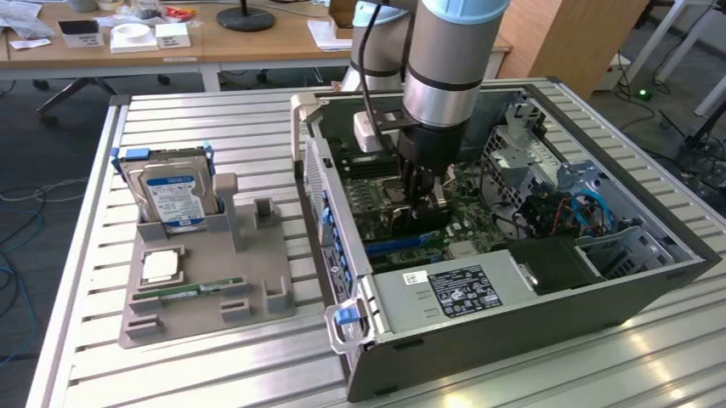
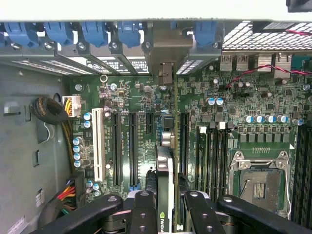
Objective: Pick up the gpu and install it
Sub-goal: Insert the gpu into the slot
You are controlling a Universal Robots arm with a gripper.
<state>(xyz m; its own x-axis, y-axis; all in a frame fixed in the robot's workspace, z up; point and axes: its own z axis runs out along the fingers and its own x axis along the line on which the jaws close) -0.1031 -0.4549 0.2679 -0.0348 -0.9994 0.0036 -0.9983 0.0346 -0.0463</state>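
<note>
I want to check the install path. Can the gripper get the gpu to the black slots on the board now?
Probably yes. The gripper holds the gpu edge-on above the board. The case side is open, and the slots beside it look empty, with no cable across them.

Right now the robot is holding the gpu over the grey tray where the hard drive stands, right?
No. The gripper holds the gpu inside the open computer case, over the motherboard, not over the grey tray; the exterior view shows it. The hard drive does stand in that tray.
</note>
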